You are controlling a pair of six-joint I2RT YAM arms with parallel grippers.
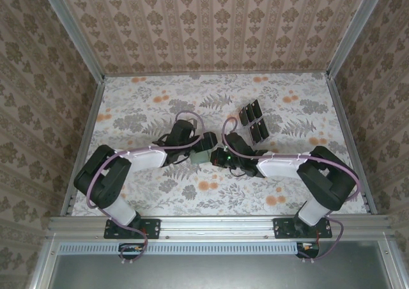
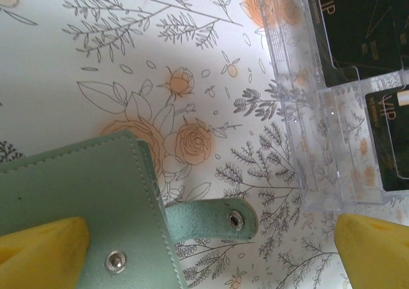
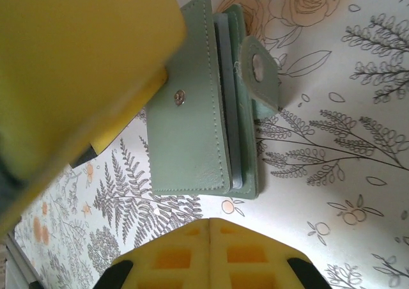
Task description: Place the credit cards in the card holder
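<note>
The card holder [image 1: 202, 158] is a grey-green wallet lying folded on the floral table between the two arms. Its snap strap [image 2: 236, 220] hangs loose and unfastened. My left gripper [image 2: 208, 254] is open, one yellow finger [image 2: 41, 250] over the wallet's [image 2: 83, 193] cover and the other finger [image 2: 374, 244] far off on the bare table. My right gripper [image 3: 209, 250] is shut with nothing in it, a short way in front of the wallet's [image 3: 192, 103] near edge. The credit cards [image 1: 252, 119] are black and stand in clear holders; two cards [image 2: 358, 33] show close by.
Clear plastic stands [image 2: 319, 148] holding the cards sit just beyond and right of the wallet. The left arm's yellow finger [image 3: 77, 65] looms large beside the wallet. Patterned walls [image 1: 211, 27] and metal rails [image 1: 217, 224] enclose the table.
</note>
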